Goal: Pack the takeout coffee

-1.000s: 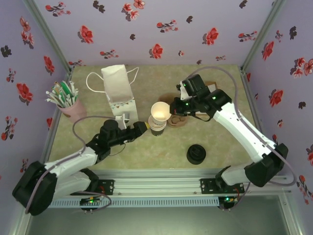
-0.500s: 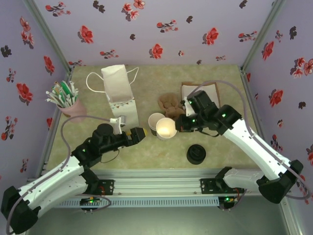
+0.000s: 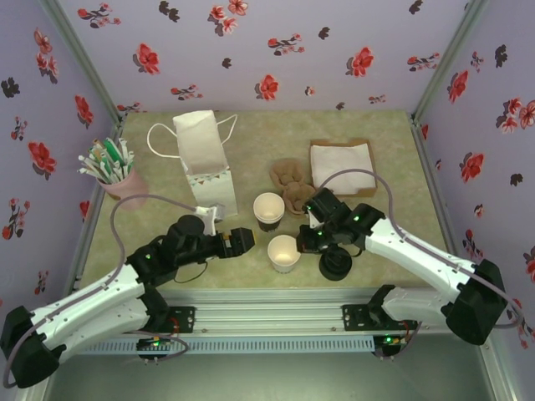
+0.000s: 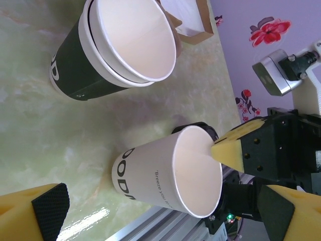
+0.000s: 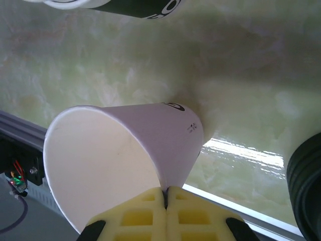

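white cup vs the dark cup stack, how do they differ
The white cup has a white wall with dark lettering; the dark cup stack has a dark outer wall with pale lettering. The white cup is single; the dark cup stack shows two nested rims. The right gripper is shut on the white cup's rim; nothing touches the dark cup stack. Both are lidless with cream insides.

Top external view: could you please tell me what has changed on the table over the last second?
The right end effector, shut on the rim of the white cup, lowered it from beside the dark cup stack and brought it toward the near edge. The left end effector backed away from the stack and stands open. The stack, the paper bag and the black lids stayed put.
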### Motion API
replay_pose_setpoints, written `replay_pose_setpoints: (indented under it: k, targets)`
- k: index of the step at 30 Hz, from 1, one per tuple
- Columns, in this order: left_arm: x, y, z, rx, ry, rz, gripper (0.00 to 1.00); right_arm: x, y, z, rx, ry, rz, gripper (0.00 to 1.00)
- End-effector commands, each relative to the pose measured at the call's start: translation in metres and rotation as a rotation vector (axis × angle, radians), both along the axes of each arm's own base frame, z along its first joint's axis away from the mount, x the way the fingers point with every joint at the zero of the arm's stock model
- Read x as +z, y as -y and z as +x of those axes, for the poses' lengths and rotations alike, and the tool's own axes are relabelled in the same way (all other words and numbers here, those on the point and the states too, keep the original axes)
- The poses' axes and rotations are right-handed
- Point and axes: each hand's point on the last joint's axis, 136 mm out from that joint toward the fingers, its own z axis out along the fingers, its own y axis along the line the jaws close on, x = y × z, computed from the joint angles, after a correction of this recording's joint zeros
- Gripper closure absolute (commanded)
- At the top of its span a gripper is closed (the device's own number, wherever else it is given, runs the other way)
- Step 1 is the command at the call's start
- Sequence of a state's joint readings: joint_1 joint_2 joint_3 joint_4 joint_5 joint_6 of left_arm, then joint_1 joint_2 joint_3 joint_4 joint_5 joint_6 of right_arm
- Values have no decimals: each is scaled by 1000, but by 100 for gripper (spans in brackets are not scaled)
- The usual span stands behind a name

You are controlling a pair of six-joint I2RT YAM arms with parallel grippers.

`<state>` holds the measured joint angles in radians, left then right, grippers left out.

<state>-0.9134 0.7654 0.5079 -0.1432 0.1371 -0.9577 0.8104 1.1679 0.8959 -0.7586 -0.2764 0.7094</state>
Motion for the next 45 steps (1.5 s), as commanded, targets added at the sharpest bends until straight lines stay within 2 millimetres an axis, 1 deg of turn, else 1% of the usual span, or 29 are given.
replay_pose_setpoints:
  k: [1,3,5,8,12,16,19,23,25,27,31,32,34,37,40,45]
  targets:
    - [15,4,5,2,62,-5,1,-3,-12,9,-22,15,33,93]
    - [14,5,5,-1,64,3,1,-8,-15,10,-21,11,30,85]
    - [12,8,5,-4,64,6,1,-12,-18,11,-14,0,24,84]
    - [13,11,6,-13,64,12,1,-14,-19,13,-11,-2,5,75]
    - [17,15,5,-31,72,32,1,-4,-14,14,-14,23,-17,67]
    - [22,15,3,-56,85,70,1,12,-4,14,-26,61,-34,54]
    - [25,15,0,-78,89,103,1,24,11,12,-49,94,-63,35]
    - [31,16,-7,-114,97,133,1,33,42,4,-104,123,-138,2]
    - [32,16,-10,-126,101,140,1,36,58,0,-137,140,-166,1]
    - [28,16,-12,-131,95,147,1,39,76,-6,-177,161,-193,1]
    - [23,16,-11,-120,91,151,1,32,118,-12,-316,174,-315,1]
    - [23,15,-10,-115,97,149,1,29,121,-14,-329,173,-312,1]
    - [22,16,-7,-103,105,150,1,23,119,-17,-329,173,-271,1]
    - [21,17,-3,-90,108,162,1,15,119,-17,-332,189,-251,1]
    - [19,15,1,-68,110,175,1,8,129,-14,-343,195,-319,1]
    - [13,12,4,-49,123,182,1,-8,124,-16,-271,149,-381,1]
